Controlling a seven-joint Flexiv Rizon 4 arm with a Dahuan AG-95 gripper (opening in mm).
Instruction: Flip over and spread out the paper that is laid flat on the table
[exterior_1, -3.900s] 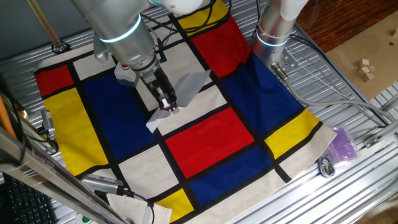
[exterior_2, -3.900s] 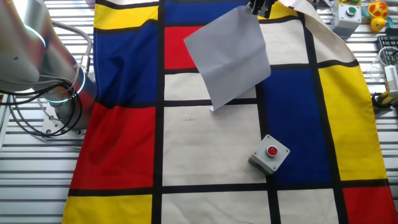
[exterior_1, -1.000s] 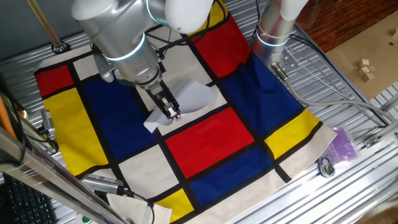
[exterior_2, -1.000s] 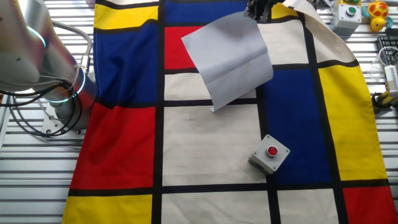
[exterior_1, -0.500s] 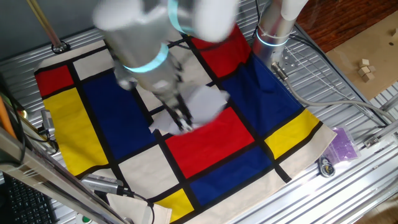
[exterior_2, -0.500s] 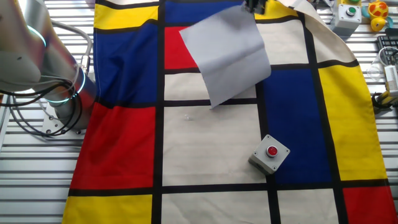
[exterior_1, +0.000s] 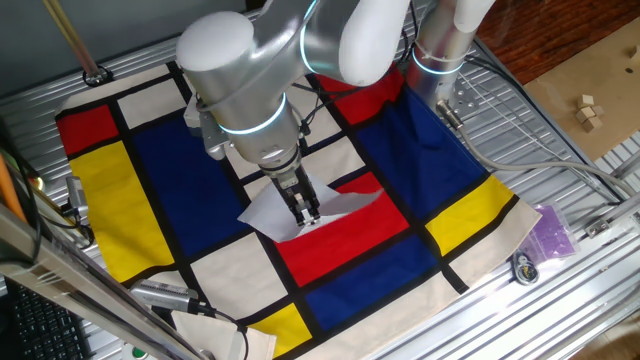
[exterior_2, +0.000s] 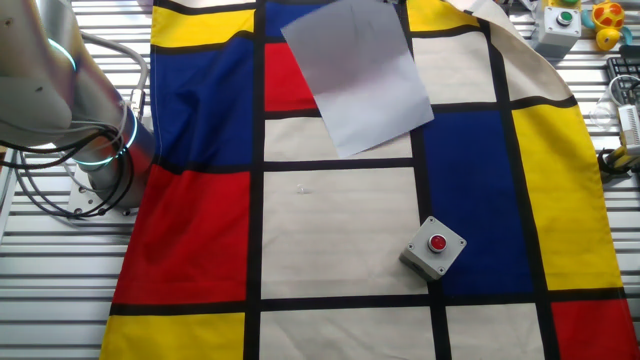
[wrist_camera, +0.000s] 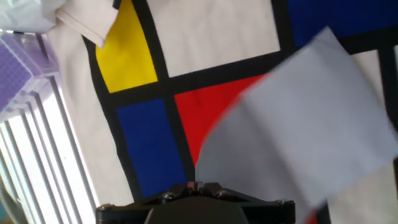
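Closed on the paper (exterior_1: 300, 205): end effector (exterior_1: 306, 212), pinching one edge, fingers pointing down over the red panel. Lifted off the desk (exterior_1: 560, 140), hanging over the red and cream blocks of the cloth (exterior_1: 180, 180), crease faint. Farther along on the cream panel, a grey box with a red button (exterior_2: 434, 245), well apart from the sheet.

A grey button box (exterior_2: 434, 247) with a red button sits on the cloth. A purple bag (exterior_1: 551, 229) lies beside a second arm's silver base (exterior_1: 440, 45).
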